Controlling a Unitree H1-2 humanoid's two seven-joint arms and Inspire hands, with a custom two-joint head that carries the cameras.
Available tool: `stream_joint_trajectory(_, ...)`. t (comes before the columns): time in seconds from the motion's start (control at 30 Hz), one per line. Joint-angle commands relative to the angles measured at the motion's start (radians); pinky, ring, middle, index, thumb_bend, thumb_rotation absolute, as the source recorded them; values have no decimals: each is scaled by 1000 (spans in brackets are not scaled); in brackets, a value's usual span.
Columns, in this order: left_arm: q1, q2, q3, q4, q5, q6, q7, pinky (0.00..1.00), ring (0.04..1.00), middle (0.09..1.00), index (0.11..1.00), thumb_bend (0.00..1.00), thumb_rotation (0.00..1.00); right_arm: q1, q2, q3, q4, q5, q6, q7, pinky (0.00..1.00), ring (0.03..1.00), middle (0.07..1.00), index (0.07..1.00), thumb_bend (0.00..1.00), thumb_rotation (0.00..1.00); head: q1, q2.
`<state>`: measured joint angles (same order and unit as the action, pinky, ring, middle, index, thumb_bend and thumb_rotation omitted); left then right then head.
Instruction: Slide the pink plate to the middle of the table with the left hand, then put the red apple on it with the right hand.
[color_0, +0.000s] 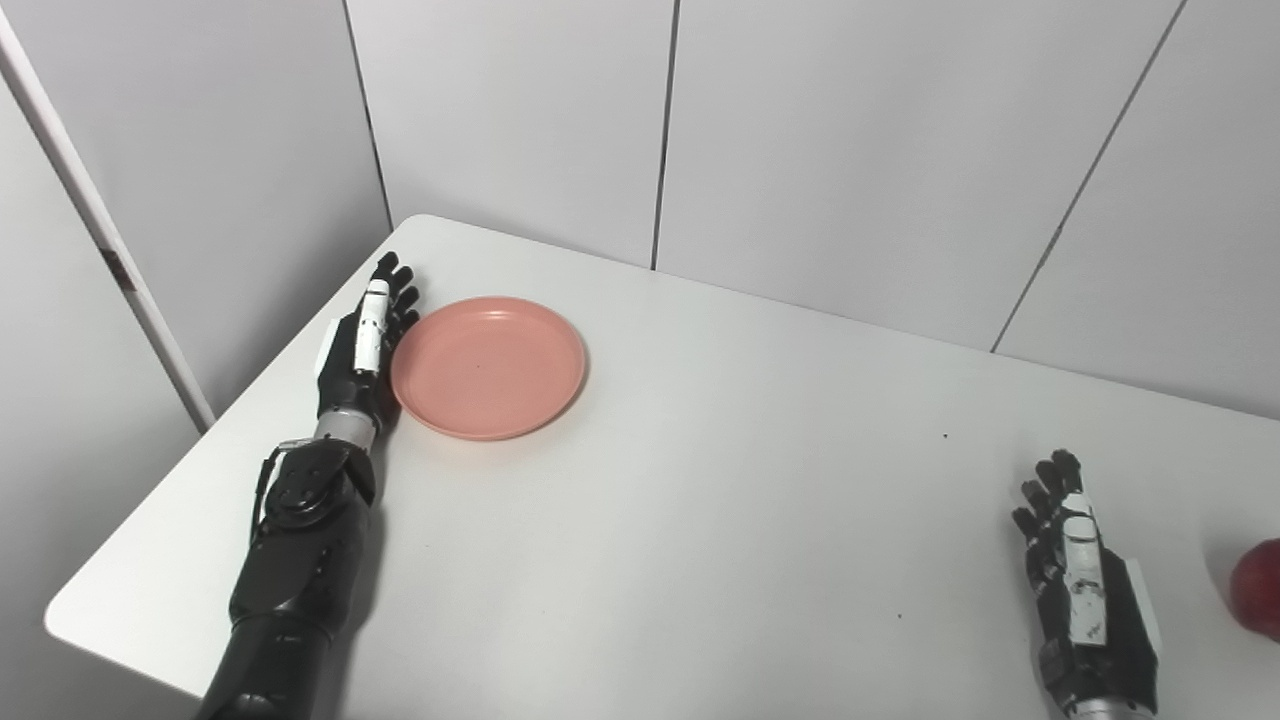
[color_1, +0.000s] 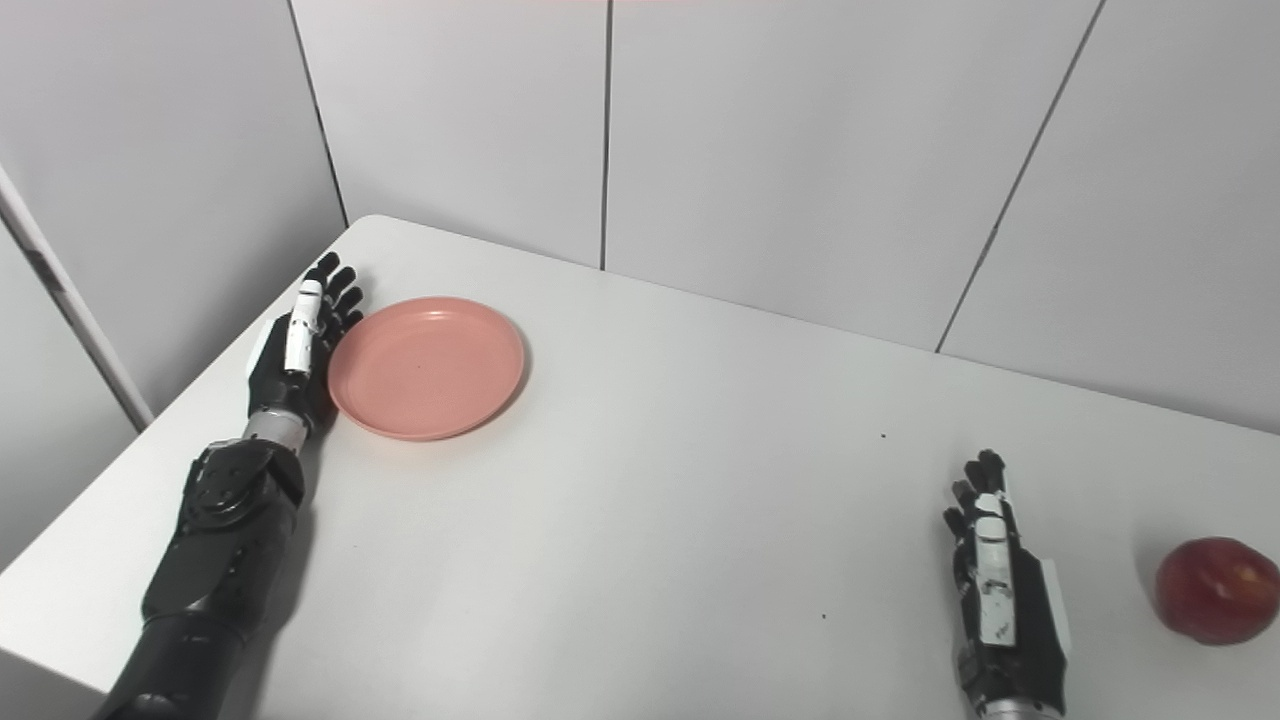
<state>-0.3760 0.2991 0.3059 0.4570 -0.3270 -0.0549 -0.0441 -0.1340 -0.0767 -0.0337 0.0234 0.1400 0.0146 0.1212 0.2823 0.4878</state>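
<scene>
The pink plate (color_0: 488, 366) is sitting at the far left of the tabletop (color_0: 700, 480), with the left robot hand (color_0: 365, 338) lying open-fingered against its left rim, so the push is heading right. The right robot hand (color_1: 1000, 590) is resting open, nearer the red apple (color_1: 1215, 590).

In my left eye view the red apple (color_0: 1262, 588) runs off the frame's right edge, out beyond my right hand (color_0: 1085, 590). That hand's wrist drops off the bottom edge. On my left hand (color_0: 362, 340), I can't tell whether the fingers (color_0: 400, 292) actually touch the pink plate (color_0: 488, 366); its palm side is hidden from me.
</scene>
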Motion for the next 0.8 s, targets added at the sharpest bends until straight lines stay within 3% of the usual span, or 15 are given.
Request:
stream_joint_trajectory(0.0,-15,-20,-11,-20,3,51,15,975,965,959,938,354,1000,-20,-2,0,-20,3,-33,5,1000,1000,1000,1000,210,1000,-2,1)
stream_joint_trajectory(0.37,-22,-67,-49,-83,18,98,22,975,958,958,939,321,1000,-21,1,0,-21,17,-23,10,1000,1000,1000,1000,228,1000,-10,4)
stream_joint_trajectory(0.77,-45,-111,-113,-55,64,101,13,982,969,968,960,336,1000,-19,3,1,-30,11,-18,7,1000,1000,1000,1000,214,1000,-19,9)
